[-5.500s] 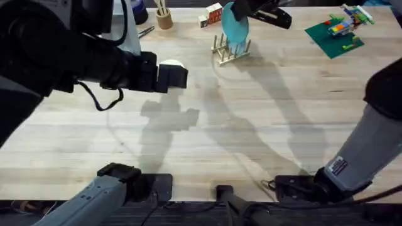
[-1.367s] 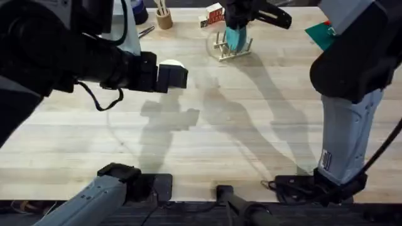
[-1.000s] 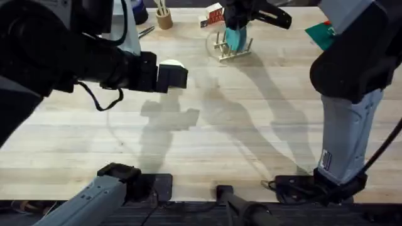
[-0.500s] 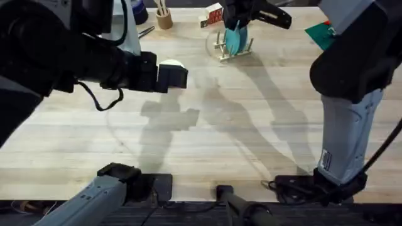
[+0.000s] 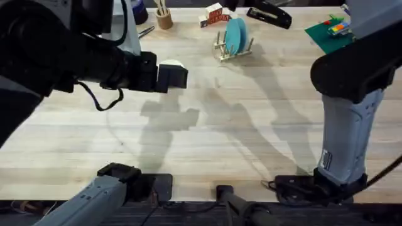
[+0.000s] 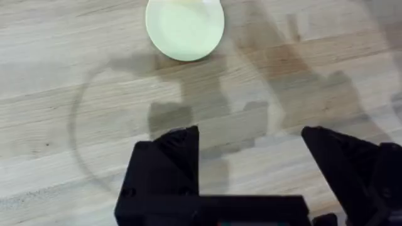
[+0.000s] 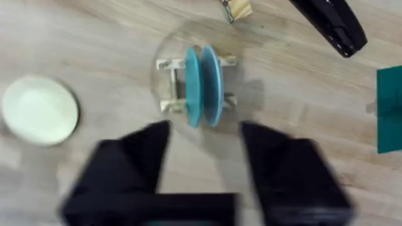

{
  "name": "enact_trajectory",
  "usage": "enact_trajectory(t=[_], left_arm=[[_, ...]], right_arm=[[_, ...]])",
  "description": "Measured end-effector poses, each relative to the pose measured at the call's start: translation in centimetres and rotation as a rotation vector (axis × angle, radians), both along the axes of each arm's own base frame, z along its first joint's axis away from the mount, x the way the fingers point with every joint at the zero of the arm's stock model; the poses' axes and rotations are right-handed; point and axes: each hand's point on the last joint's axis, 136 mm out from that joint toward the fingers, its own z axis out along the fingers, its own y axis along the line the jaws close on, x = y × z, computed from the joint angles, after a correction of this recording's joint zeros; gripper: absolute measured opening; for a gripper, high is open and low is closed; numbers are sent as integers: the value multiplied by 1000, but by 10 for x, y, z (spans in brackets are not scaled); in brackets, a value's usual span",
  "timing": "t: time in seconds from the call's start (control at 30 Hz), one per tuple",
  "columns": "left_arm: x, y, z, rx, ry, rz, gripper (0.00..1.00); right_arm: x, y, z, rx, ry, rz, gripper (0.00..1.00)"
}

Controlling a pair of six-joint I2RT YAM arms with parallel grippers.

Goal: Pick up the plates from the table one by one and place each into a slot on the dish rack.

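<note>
The left gripper (image 6: 251, 157) hangs above the bare table (image 5: 251, 138), its two black fingers (image 6: 173, 154) spread wide apart with nothing between them. Just ahead of those fingertips, lying flat on the wood and apart from them, is the cream-yellow plate (image 6: 184, 28); in the overhead view it peeks out as a pale disc (image 5: 171, 64) right beside the end of the left arm.

The right gripper (image 7: 204, 147) also has its fingers parted and clamps nothing. It hovers over the dish rack (image 7: 168, 85), which sits a short way beyond its fingertips. The turquoise-blue plate (image 7: 202, 85) stands on edge in the rack, held upright between the dowel pegs, free of the fingers. From overhead the same plate (image 5: 235, 35) leans slightly in the rack (image 5: 231, 51) near the far side of the table.

Off to one side of the right gripper, well apart from the rack, the cream-yellow plate (image 7: 39, 110) lies flat. Farther on, past the rack, lies a black stapler (image 7: 333, 22), with a green base plate (image 7: 389, 107) off to the side.
</note>
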Motion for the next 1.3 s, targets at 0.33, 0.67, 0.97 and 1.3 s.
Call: enact_trajectory(t=[0.33, 0.67, 0.97, 1.3], left_arm=[[-1, 0, 0, 1, 3, 0, 993], [-1, 0, 0, 1, 3, 0, 993], [-5, 1, -3, 5, 25, 0, 993], [-4, 5, -3, 27, 20, 12, 993]], right_arm=[[-32, -1, 49, 79, -28, 61, 996], [-74, -18, 65, 66, -8, 101, 996], [-111, -32, 24, 32, 92, 135, 996], [-158, -38, 5, 101, 42, 224, 996]])
